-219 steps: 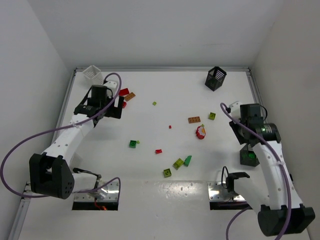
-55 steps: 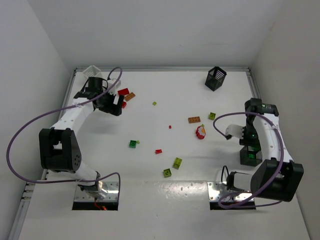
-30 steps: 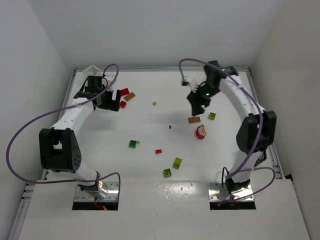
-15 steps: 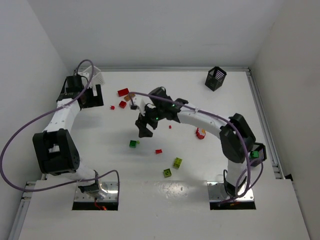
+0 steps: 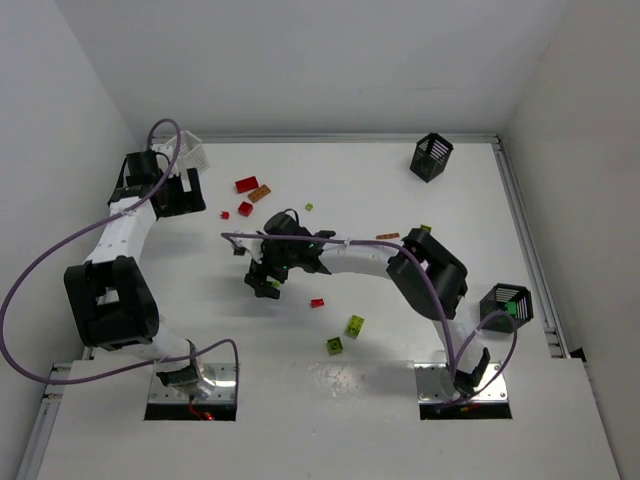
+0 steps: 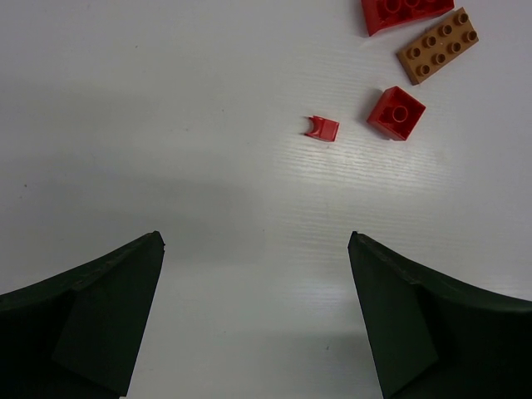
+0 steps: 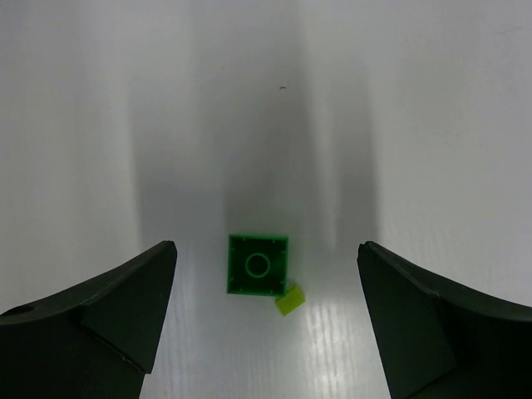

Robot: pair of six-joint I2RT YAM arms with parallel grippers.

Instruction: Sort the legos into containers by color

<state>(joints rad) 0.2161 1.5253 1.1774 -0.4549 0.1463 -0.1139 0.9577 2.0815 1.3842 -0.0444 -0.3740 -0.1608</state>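
While both arms stretch out over the white surface (image 5: pixel 350 180), a green brick (image 7: pixel 258 264) lies flat near its middle, its hollow underside facing up. The right tool (image 7: pixel 266 246) hangs straight above this brick. Its two dark fingers (image 7: pixel 91 324) are spread wide, one to each side of the brick, and hold nothing. A tiny yellow-green chip (image 7: pixel 289 301) sits at one corner of the brick, touching it or nearly so.

The left tool (image 6: pixel 255 237) is well away from the green brick, toward the far left, its fingers likewise parted and empty. Four pieces lie on the surface just ahead of that tool: a small red clip (image 6: pixel 321 128), a red cube (image 6: pixel 396 113), an orange-brown plate (image 6: pixel 437 46) and a larger red brick (image 6: pixel 407 12) cut off by the picture edge. A white basket (image 5: pixel 192 155) stands farther from the green brick still, just past the left tool.

Far to the right of the green brick, one black basket (image 5: pixel 431 156) stands at the far edge. A second black basket (image 5: pixel 505 305) stands right of the brick, with something green inside. Between the green brick and the arm bases lie a small red piece (image 5: pixel 317 302) and two yellow-green bricks (image 5: pixel 354 325).
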